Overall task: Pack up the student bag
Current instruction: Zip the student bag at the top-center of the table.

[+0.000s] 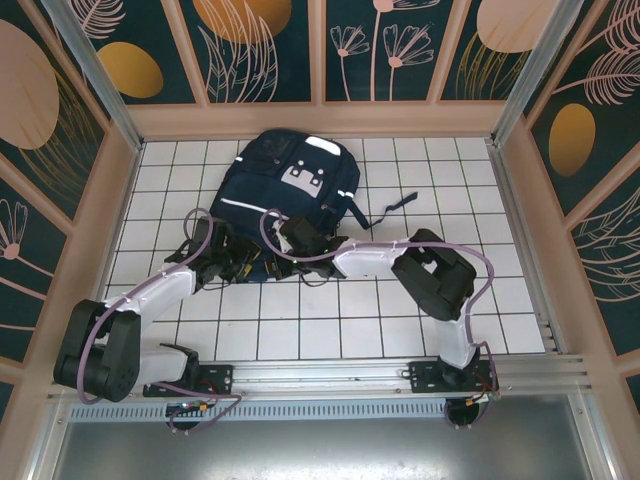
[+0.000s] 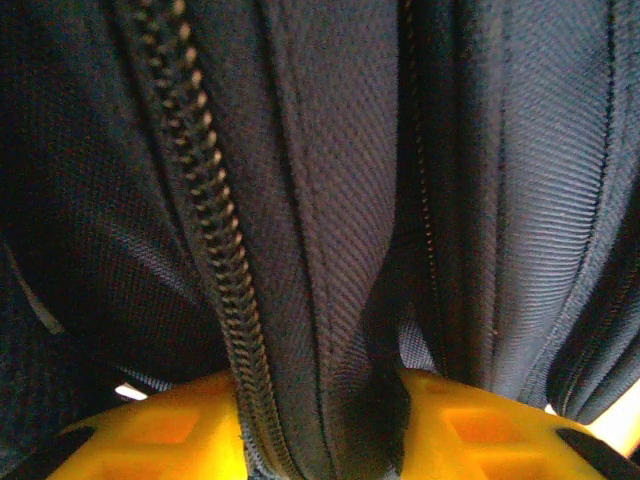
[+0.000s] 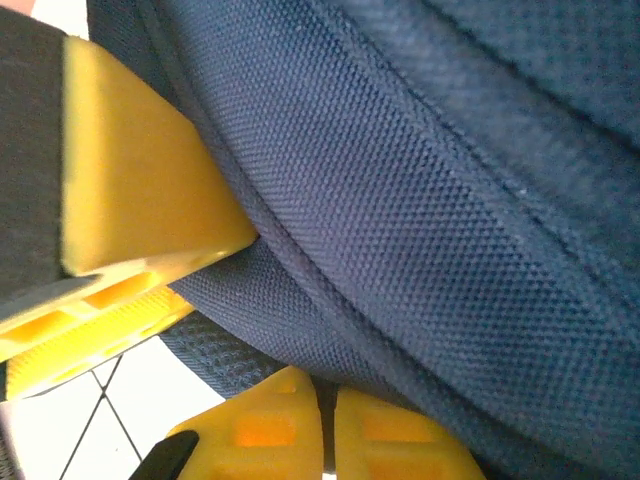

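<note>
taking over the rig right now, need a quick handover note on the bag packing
Left gripper: fingers closing on a fold of the student bag, beside a closed zipper.
Right gripper: fingers together at the bag's near edge; whether they pinch fabric is unclear.
Bag: lying front up on the table, toward the far side.
Done: both arms are at the bag.
Left: probably open it and pack; contents hidden.

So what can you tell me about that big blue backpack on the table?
The student bag is dark navy woven fabric with thin white stripes, white patches and black straps, lying flat on the white tiled table. A zipper runs along a fold between the left gripper's closing fingers; the right gripper straddles another edge.
</note>
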